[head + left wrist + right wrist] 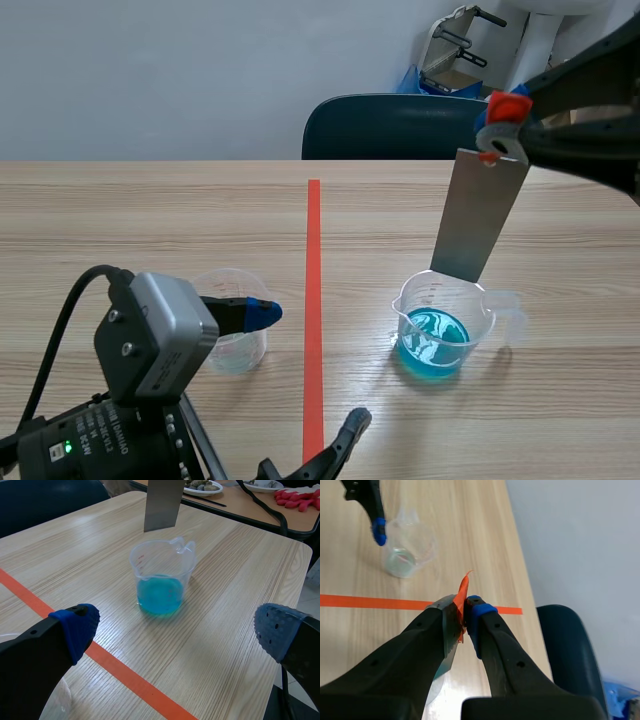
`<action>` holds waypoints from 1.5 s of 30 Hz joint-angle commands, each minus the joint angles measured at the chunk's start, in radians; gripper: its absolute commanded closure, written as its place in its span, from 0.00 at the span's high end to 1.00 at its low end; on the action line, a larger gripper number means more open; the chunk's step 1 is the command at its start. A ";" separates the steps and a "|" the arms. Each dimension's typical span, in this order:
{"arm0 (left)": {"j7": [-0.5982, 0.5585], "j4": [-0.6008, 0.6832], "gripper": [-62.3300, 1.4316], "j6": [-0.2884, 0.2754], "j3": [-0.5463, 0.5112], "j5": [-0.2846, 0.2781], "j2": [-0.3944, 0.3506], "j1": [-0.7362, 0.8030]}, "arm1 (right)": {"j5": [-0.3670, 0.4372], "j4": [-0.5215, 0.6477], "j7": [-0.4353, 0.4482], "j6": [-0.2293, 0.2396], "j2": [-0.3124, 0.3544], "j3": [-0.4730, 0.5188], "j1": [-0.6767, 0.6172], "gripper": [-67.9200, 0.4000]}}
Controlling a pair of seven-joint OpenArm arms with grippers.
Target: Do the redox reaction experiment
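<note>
Left gripper (177, 629) low, fingers apart; right gripper (465, 611) raised, fingers clamped

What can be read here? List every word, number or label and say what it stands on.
Nothing can be read clearly.
Red scale marks on the beaker of blue liquid: too small to read.
Faint red scale marks on the clear cup: too small to read.
White print on the left arm's black casing: blurred, unreadable.
Metal strip: no print visible.

Central overview, two downward wrist close-ups, blue beaker (434, 340) shared
</note>
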 commanded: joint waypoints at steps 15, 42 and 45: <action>-0.014 0.021 1.00 0.005 0.000 -0.003 0.010 0.000 | -0.163 -0.122 0.129 0.006 -0.095 -0.076 0.007 0.02; -0.014 0.021 1.00 0.005 0.000 -0.003 0.010 0.000 | -0.574 -0.551 0.488 0.006 -0.303 -0.295 0.261 0.02; -0.015 0.021 1.00 0.005 0.000 -0.003 0.010 0.000 | -0.574 -0.552 0.492 0.006 -0.303 -0.295 0.262 0.02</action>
